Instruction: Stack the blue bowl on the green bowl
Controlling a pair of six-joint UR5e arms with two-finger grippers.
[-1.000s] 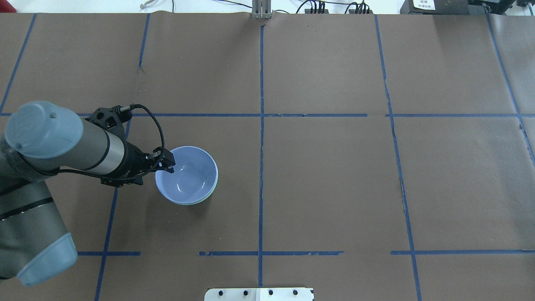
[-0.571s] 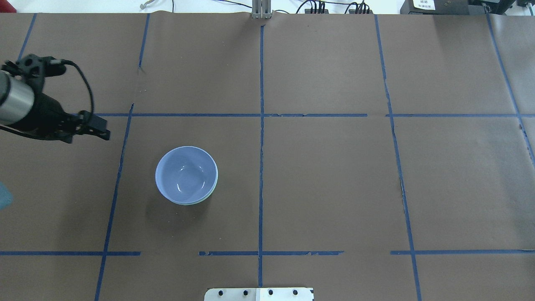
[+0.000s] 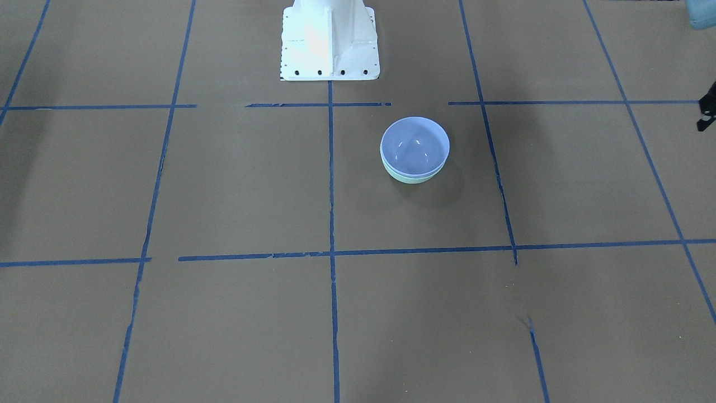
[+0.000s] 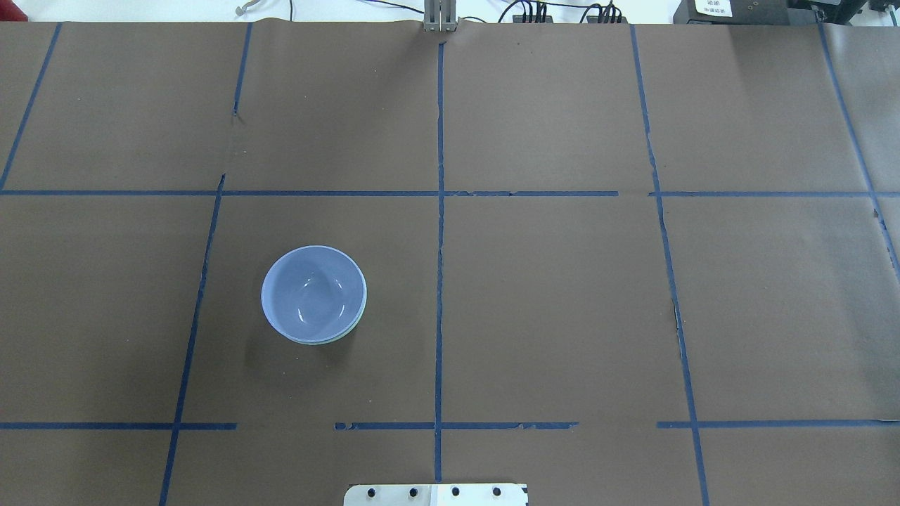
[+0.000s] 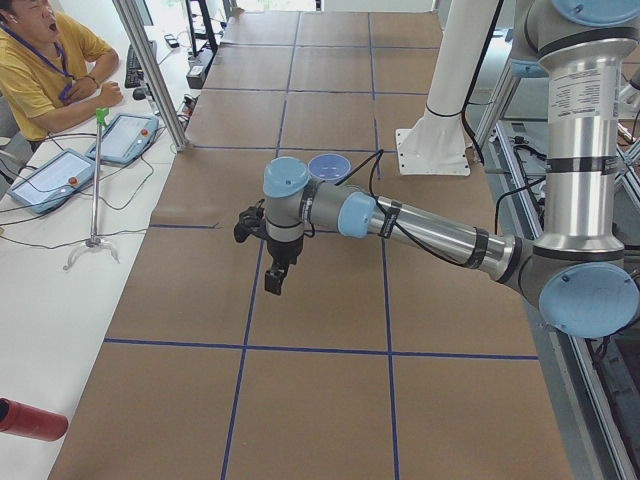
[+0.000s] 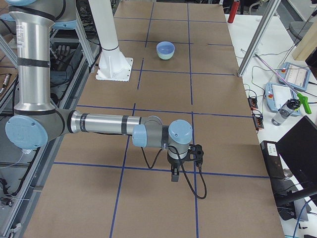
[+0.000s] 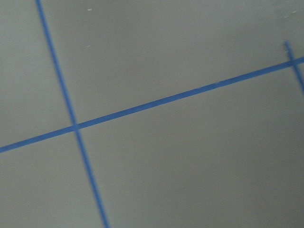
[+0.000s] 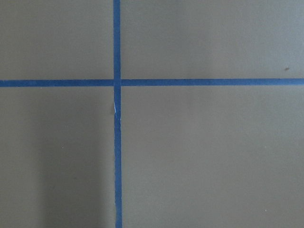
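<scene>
The blue bowl (image 4: 313, 294) sits nested inside the green bowl (image 3: 412, 178) on the brown table, left of the middle line. Only the green bowl's thin rim and lower wall show under it. No gripper touches the bowls. My left gripper (image 5: 275, 280) hangs above the table well away from the bowls, and a black sliver of it shows at the right edge of the front view (image 3: 707, 112). My right gripper (image 6: 174, 176) hangs above the table at the far right end. I cannot tell whether either gripper is open or shut. Both wrist views show only table and blue tape.
The robot's white base (image 3: 330, 45) stands at the near table edge. A person (image 5: 40, 60) sits at a side bench with tablets beyond the far edge. A metal post (image 5: 150, 70) stands at that corner.
My left arm has pulled back to the left from the blue bowl's rim and has left the overhead view. The stacked bowls have not moved.
</scene>
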